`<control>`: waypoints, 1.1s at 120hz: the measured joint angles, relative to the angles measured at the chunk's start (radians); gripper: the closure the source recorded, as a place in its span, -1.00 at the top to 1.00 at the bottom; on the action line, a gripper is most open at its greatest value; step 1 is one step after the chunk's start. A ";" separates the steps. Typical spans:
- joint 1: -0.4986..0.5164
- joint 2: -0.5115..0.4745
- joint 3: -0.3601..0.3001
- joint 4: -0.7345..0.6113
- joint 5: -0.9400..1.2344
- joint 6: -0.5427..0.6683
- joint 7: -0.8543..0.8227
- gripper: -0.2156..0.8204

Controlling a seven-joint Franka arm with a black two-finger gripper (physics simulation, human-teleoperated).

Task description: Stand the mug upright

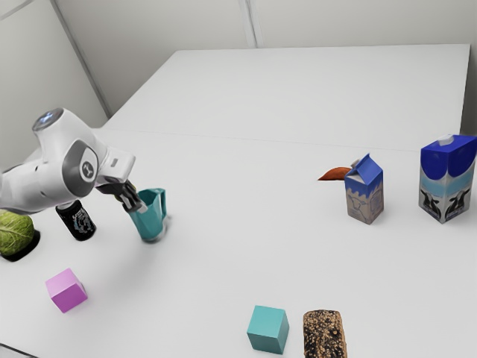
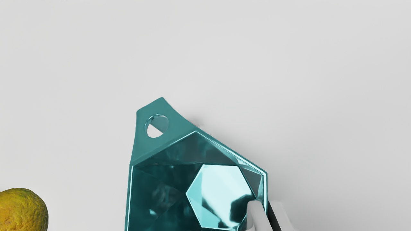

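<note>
Exterior view: right of the small black cylindrical can [image 1: 77,221], the faceted teal mug [image 1: 151,221] stands mouth up, axis near vertical; the black two-finger end effector [image 1: 139,208] pinches its wall, away from the handle [image 2: 144,138].

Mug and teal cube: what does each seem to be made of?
The mug looks like glossy glazed ceramic or hard plastic: its faceted inside shows bright, sharp-edged reflections. The teal cube looks like matte plastic or painted wood: its flat faces are evenly colored, without bright highlights. The look alone settles neither.
</note>
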 joint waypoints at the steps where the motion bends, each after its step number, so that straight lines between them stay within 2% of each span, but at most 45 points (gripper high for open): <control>1: 0.000 0.000 0.000 -0.001 0.000 0.002 0.000 -0.93; 40: 0.000 -0.003 -0.005 -0.009 -0.002 0.039 0.012 -0.89; 51: 0.000 -0.006 -0.006 -0.010 -0.004 0.038 0.014 -0.74; 73: 0.000 -0.020 -0.006 -0.008 -0.007 0.022 0.012 -0.23; 86: 0.004 -0.030 -0.005 0.065 -0.002 -0.076 -0.020 0.08; 98: 0.014 -0.019 -0.007 0.152 0.059 -0.202 -0.112 0.27; 126: -0.004 0.034 -0.036 0.409 0.183 -0.486 -0.402 0.48; 132: -0.044 0.037 -0.010 0.456 0.196 -0.540 -0.452 0.50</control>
